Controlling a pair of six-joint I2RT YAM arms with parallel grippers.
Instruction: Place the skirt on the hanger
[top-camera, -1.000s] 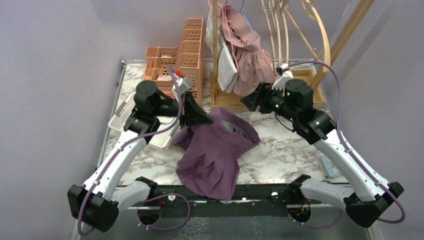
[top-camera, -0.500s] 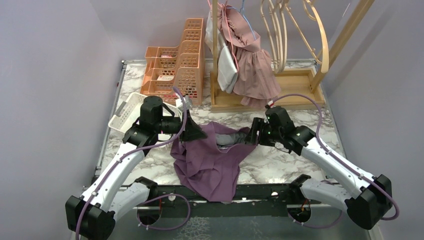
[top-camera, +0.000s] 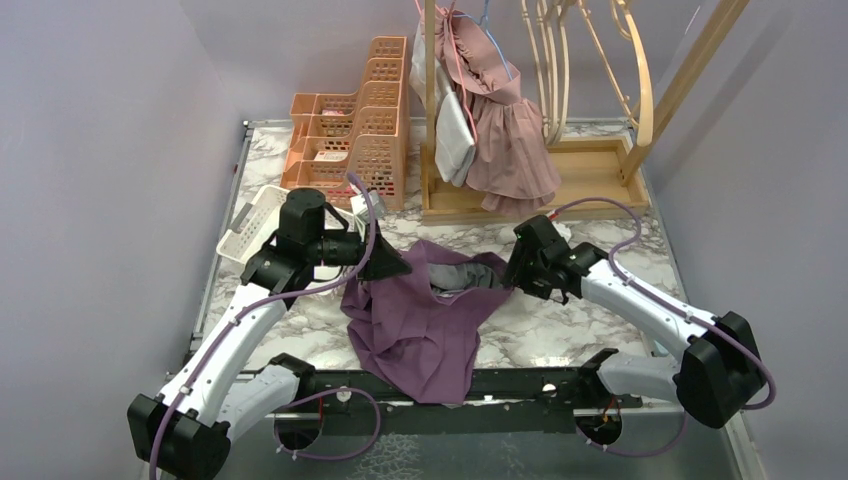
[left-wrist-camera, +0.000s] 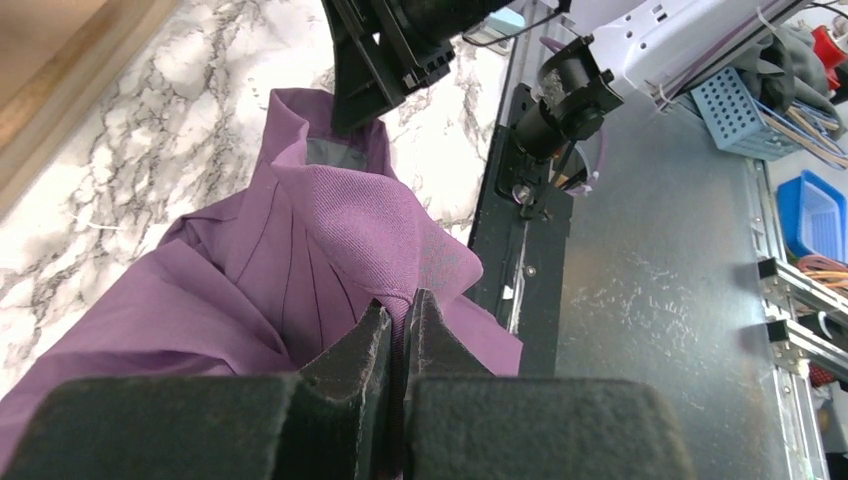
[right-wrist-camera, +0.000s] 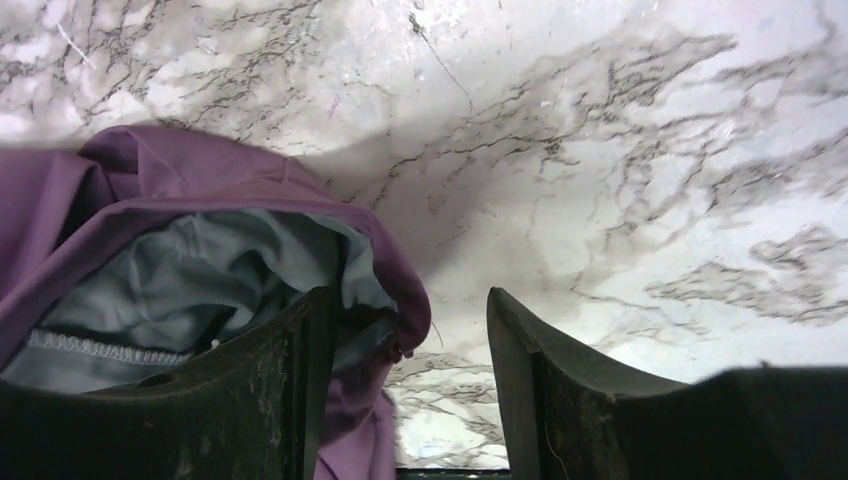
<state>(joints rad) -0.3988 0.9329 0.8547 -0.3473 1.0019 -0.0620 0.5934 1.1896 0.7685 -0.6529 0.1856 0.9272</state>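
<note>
Pinches skirt (top-camera: 425, 310) at left waist edge in clamped left gripper (left-wrist-camera: 400, 312), lifted above table (right-wrist-camera: 650, 150) centre — opens the waistband. Sets right gripper (right-wrist-camera: 410, 300), jaws wide, astride right waist edge for a second hold

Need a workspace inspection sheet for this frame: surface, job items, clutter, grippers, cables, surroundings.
Surface: marble table, grey-veined.
Job's things: purple skirt crumpled mid-table, waist open with grey lining showing, hem over the near edge; bare wooden hangers on the rack at the back.
Clutter: orange baskets, white basket, pink dress hanging on the rack.
Grippers: left gripper shut on skirt fabric; right gripper open at the waistband, holding nothing.
Cables: purple cables looped along both arms.
Surroundings: lilac walls.
</note>
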